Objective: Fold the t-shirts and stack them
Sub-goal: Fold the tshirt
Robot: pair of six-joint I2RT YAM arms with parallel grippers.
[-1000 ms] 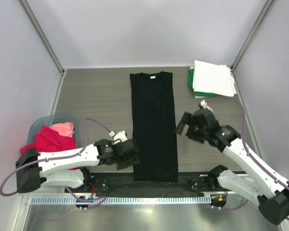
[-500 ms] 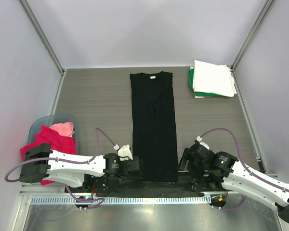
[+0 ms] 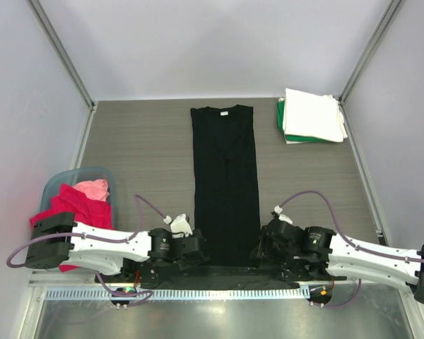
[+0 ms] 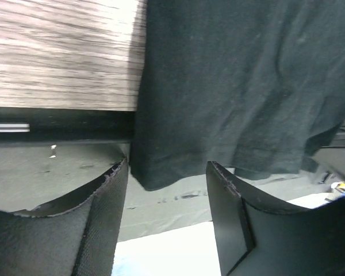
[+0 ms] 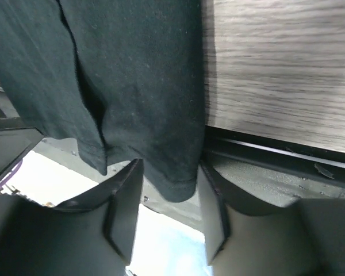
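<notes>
A black t-shirt (image 3: 225, 183) lies as a long narrow strip down the middle of the table, collar at the far end. Its hem hangs over the near edge. My left gripper (image 3: 196, 253) is open at the hem's left corner (image 4: 155, 175), which sits just above the gap between its jaws. My right gripper (image 3: 260, 251) is open, and the hem's right corner (image 5: 175, 184) hangs between its jaws. A folded stack of white and green t-shirts (image 3: 311, 116) lies at the far right. Red and pink shirts (image 3: 74, 203) fill a tub on the left.
The pale blue tub (image 3: 56, 182) stands at the left edge. A black rail (image 3: 226, 272) runs along the table's near edge, under the hem. Grey walls close in the back and sides.
My right arm has swung down from beside the shirt's middle to the near edge. Each gripper now sits at a hem corner, the right one having moved the farthest.
</notes>
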